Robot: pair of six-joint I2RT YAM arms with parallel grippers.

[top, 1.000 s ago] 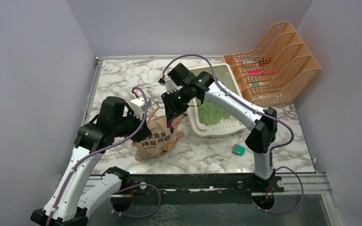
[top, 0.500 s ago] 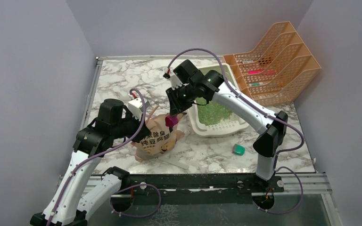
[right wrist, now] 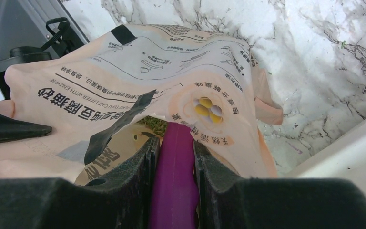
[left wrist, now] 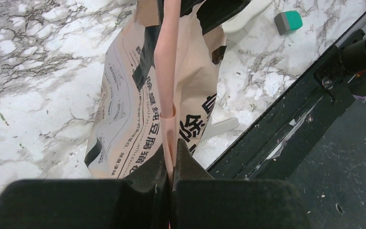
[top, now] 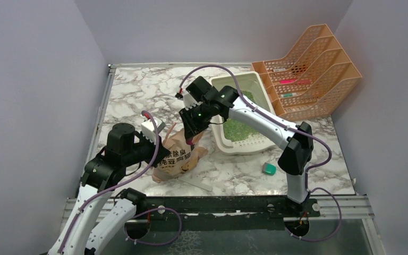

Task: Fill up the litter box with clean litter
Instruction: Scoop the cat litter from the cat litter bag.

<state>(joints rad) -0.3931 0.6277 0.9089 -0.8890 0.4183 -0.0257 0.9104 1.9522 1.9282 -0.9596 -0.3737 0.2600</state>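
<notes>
The cream-white litter box (top: 243,148) stands right of centre with a patch of green clean litter (top: 238,128) on its floor. A tan paper bag (top: 176,158) with dark characters stands to its left. My left gripper (left wrist: 172,153) is shut on the bag's upper edge (left wrist: 166,71) and holds it up. My right gripper (right wrist: 175,143) is shut on the handle of a magenta scoop (right wrist: 175,176). The scoop's head is hidden inside the bag's mouth, where green granules (right wrist: 155,125) show. From above, the right gripper (top: 192,134) hangs over the bag's opening.
An orange mesh file rack (top: 312,69) stands at the back right beside the litter box. A small teal block (top: 269,169) lies on the marble near the front right. A black rail (top: 218,205) runs along the table's near edge. Walls close in on three sides.
My right gripper has swung the scoop left and down into the bag's mouth. My left arm has drawn back toward the near left, still holding the bag's edge.
</notes>
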